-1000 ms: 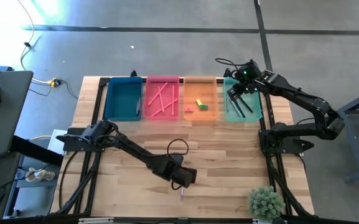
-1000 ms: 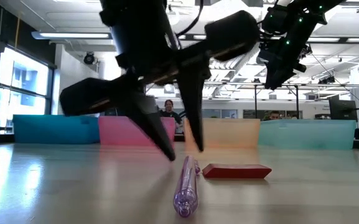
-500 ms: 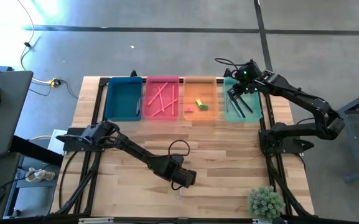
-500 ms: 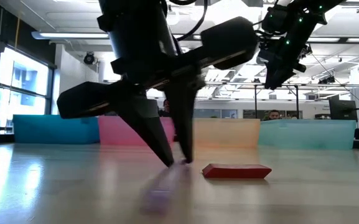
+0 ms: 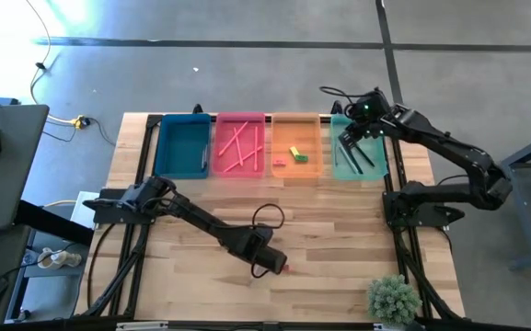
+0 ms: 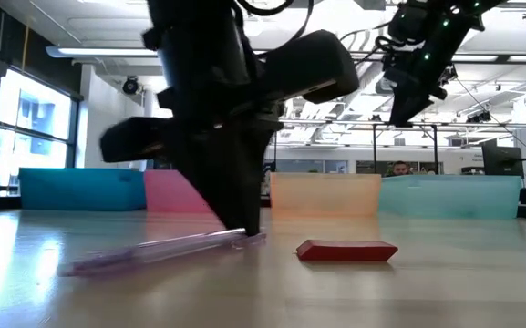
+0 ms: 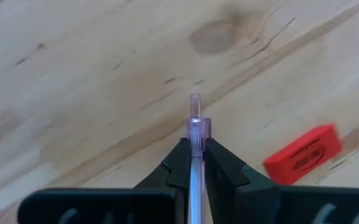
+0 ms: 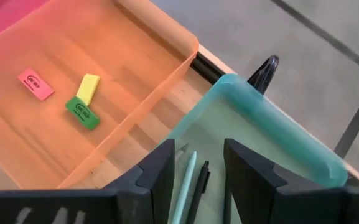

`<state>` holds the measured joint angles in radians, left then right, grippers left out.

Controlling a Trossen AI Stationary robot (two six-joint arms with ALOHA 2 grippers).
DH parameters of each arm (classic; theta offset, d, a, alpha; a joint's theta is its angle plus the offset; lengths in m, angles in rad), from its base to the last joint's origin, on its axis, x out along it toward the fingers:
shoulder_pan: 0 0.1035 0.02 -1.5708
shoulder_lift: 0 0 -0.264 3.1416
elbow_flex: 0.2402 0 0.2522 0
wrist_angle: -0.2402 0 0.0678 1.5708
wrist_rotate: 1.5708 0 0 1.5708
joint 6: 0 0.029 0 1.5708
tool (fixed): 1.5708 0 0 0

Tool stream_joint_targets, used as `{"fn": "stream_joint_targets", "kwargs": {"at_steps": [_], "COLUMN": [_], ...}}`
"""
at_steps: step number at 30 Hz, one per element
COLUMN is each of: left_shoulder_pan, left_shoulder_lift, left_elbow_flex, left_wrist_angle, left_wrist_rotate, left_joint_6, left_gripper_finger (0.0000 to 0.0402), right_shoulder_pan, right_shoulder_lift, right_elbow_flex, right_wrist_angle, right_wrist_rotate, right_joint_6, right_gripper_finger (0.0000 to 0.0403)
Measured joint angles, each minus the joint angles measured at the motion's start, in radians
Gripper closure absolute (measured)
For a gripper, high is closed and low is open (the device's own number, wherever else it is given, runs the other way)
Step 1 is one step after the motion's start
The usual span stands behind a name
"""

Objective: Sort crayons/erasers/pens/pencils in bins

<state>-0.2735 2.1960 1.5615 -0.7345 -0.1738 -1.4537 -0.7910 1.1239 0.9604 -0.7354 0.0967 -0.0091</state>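
Observation:
A translucent purple pen (image 6: 153, 251) lies low over the wood near the table's front, with my left gripper (image 7: 195, 149) shut on it. A red eraser (image 7: 303, 154) lies flat on the table just to its right. At the back stand the bins. The teal-blue one (image 5: 182, 147) is at the left. The pink-red one (image 5: 240, 147) holds pencils. The orange one (image 8: 104, 56) holds a yellow, a green and a pink eraser. The mint-green one (image 8: 272, 137) holds dark pens. My right gripper (image 8: 195, 165) hangs open above the mint-green bin. My left gripper pinches the purple pen near one end (image 7: 195, 134) between its two fingers, coming steeply from above. The pen's short tip sticks out past the fingertips (image 6: 244, 233). Its long part stretches almost flat toward the table's left. Whether it is clear of the wood I cannot tell.
A small green plant (image 5: 392, 297) stands at the table's near right corner. A black cable loops over the left arm's wrist (image 5: 267, 217). Bare wood (image 5: 339, 230) lies between the bins and the left gripper.
My left gripper has sunk onto the purple pen, rolled about its own axis and shut on it. The pen, which lay pointing toward the near edge, has turned about and now lies across, toward the table's left. The red eraser has stayed in place.

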Motion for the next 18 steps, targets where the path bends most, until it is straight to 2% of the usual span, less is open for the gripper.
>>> {"fn": "stream_joint_targets", "kwargs": {"at_steps": [8,18], "left_shoulder_pan": [0.05,0.146], "left_shoulder_lift": [-0.014,-0.046], "left_elbow_flex": [-0.005,-0.007], "left_wrist_angle": [0.12,0.232], "left_wrist_rotate": [0.007,0.012], "left_joint_6": [0.084,0.22], "left_gripper_finger": [0.0391,0.0401], "right_shoulder_pan": [0.0,0.0], "right_shoulder_lift": [-0.106,-0.208], "right_elbow_flex": [0.0,0.0], "right_wrist_angle": [-0.069,-0.199], "right_wrist_rotate": [-0.01,-0.191], "right_joint_6": [-0.081,-0.088], "right_gripper_finger": [0.0274,0.0274]}}
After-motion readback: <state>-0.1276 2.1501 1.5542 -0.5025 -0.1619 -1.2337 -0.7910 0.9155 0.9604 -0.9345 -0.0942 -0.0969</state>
